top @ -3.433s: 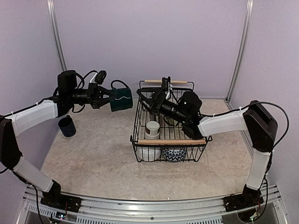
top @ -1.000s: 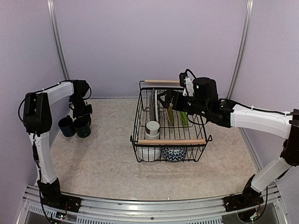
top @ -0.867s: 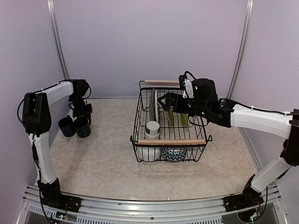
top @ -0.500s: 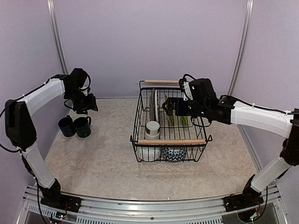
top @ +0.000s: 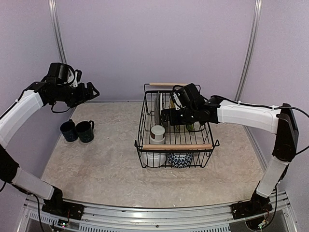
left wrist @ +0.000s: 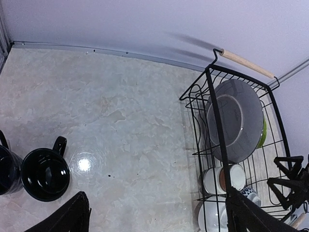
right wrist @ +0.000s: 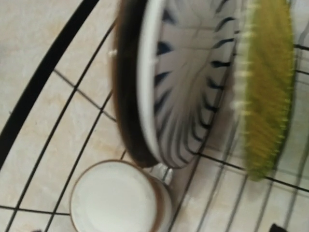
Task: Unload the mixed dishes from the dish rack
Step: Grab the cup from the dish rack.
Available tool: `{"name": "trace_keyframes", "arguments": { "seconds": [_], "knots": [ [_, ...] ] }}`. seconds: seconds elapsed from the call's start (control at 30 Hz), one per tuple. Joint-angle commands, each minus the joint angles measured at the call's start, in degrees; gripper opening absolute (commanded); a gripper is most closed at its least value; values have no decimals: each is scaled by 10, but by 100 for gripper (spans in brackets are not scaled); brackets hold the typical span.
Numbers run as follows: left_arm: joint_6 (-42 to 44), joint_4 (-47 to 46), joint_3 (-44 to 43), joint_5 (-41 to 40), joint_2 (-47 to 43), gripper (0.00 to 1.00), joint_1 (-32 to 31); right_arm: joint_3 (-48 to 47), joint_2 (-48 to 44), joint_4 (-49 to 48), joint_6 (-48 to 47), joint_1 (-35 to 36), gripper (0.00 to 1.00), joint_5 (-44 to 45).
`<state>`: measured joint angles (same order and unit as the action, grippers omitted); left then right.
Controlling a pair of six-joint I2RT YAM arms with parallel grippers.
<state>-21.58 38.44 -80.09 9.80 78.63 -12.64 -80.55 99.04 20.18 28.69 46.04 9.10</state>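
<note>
The dish rack (top: 176, 146) stands mid-table. In it are a white-brown cup (top: 157, 134), a white bowl (top: 153, 157), a patterned bowl (top: 179, 159) and an upright grey dish (left wrist: 235, 126). My right gripper (top: 166, 116) hangs open inside the rack, just above the cup (right wrist: 116, 200), facing the striped plate (right wrist: 193, 82) and the lime-green plate (right wrist: 268, 87). A navy mug (top: 69, 130) and a dark green mug (top: 85, 131) stand on the table at the left. My left gripper (top: 92, 91) is open and empty, high above the mugs (left wrist: 46, 174).
Purple walls close the table on three sides, with metal posts (top: 58, 36) in the back corners. A metal rail (top: 154, 212) runs along the near edge. Marbled tabletop (left wrist: 125, 125) lies between the mugs and the rack.
My left gripper let go of the dark green mug beside the navy one, opened, and rose away. My right gripper moved down into the rack.
</note>
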Motion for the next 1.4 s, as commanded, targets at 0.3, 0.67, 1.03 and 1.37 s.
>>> {"name": "trace_keyframes", "arguments": {
  "seconds": [0.3, 0.67, 1.03, 1.37],
  "knots": [
    [-7, -46, 18, 35, -34, 95, 14, -162, 165, 121, 6, 36, 100, 11],
    [-10, -42, 16, 46, -19, 95, 17, -212, 230, 149, 4, 41, 94, 41],
    [-13, -40, 13, 56, -4, 95, 21, -202, 227, 137, 3, 41, 71, 46],
    [-15, -42, 15, 60, 3, 95, 21, -141, 150, 110, 10, 44, 46, 77]
  ]
}}
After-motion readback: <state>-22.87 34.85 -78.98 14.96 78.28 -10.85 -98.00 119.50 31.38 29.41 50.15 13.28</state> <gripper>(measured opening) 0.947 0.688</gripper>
